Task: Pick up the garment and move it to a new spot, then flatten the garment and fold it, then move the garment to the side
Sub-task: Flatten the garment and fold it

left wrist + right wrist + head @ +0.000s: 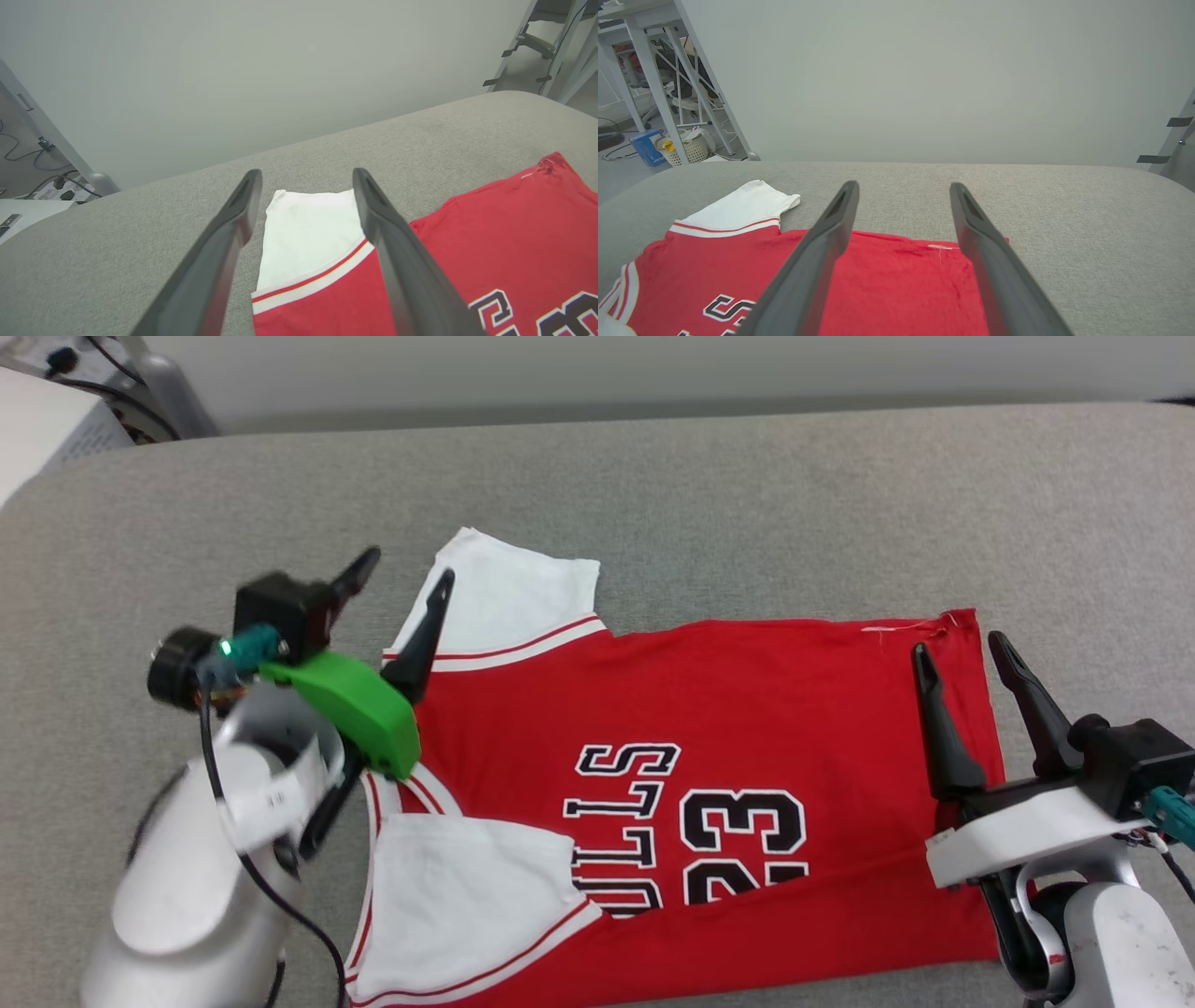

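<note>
The garment (709,709) is a red jersey with white sleeves and a black "BULLS 23" print, lying partly folded over on the grey padded surface (700,495) with its neck toward the left. My left gripper (403,571) hovers open over the far white sleeve (513,597), fingers apart with nothing between them. In the left wrist view that sleeve (303,228) shows between the fingers of the left gripper (306,179). My right gripper (962,649) stands open above the hem corner (952,621) at the right. The right wrist view has the right gripper (903,191) above the red hem edge (896,247).
The grey surface extends well beyond the jersey toward the back and both sides. A pale wall rises behind it. White equipment with cables (56,411) sits at the far left. Table legs, a basket (689,149) and a blue box stand on the floor beyond.
</note>
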Robot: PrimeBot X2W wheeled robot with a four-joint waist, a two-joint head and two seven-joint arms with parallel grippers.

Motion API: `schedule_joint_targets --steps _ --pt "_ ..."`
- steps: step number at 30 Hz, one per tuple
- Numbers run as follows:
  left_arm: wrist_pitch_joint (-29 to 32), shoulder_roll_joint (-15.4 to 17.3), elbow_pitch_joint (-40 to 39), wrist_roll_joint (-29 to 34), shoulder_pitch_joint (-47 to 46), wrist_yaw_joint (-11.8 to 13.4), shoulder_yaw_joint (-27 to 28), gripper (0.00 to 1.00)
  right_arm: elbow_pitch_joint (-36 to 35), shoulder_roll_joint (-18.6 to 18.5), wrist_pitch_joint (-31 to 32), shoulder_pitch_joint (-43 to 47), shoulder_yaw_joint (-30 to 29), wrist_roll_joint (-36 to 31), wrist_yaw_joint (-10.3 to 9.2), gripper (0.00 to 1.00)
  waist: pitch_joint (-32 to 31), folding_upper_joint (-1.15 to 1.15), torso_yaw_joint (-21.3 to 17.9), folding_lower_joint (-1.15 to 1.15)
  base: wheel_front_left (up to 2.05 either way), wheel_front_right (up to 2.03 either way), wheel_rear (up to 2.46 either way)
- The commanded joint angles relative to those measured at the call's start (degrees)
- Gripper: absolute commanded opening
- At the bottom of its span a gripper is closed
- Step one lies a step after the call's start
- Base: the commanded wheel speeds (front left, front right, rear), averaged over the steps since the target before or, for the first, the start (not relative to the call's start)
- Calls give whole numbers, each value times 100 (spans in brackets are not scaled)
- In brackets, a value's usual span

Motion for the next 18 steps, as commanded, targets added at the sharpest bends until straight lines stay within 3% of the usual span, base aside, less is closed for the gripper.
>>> schedule_joint_targets --steps 1,6,10,18 --pt "304 129 88 -156 -393 -32 -38 100 17 28 -77 -146 36 14 -4 100 620 69 -519 0 0 0 0" --pt "1833 782 461 -634 -1580 -53 -696 100 209 102 -292 -401 208 54 -4 100 1071 69 -840 0 0 0 0" --pt "2709 1274 761 -1193 -2319 -55 -1198 100 435 150 -476 -616 383 19 -4 100 1412 69 -1052 0 0 0 0" --pt "3994 1791 1670 -2178 -3306 -56 -1517 100 795 236 -758 -972 668 150 -4 100 1806 69 -1369 0 0 0 0"
